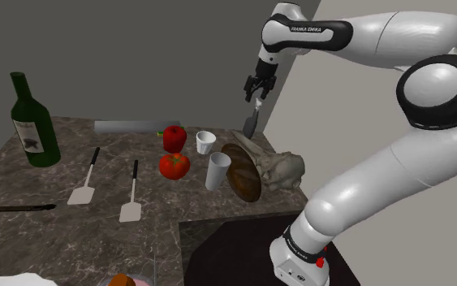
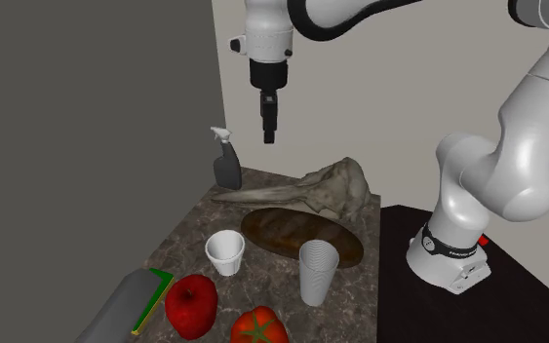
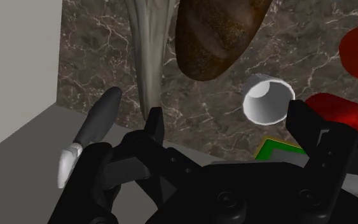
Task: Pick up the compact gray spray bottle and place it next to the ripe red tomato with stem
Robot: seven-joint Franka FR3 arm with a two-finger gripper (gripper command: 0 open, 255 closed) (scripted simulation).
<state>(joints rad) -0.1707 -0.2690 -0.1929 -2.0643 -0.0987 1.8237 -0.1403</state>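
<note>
Dark grey spray bottle [image 2: 227, 168] with a white trigger stands upright at the marble counter's [image 2: 192, 232] back edge by the wall, left of centre in the second exterior view. Up and to its right hangs the gripper [image 2: 270, 134], clear of it, its 2 fingers apart around nothing. Below lie a pale skull [image 2: 331, 190], brown loaf [image 2: 292, 234], short cup [image 2: 225, 253] and tall cup [image 2: 318, 273]. At the bottom edge, well apart, sits the red tomato [image 2: 258, 327].

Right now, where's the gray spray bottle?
In the second exterior view, the spray bottle stands upright at the far corner of the counter, left of the long skull and below-left of the gripper.
</note>
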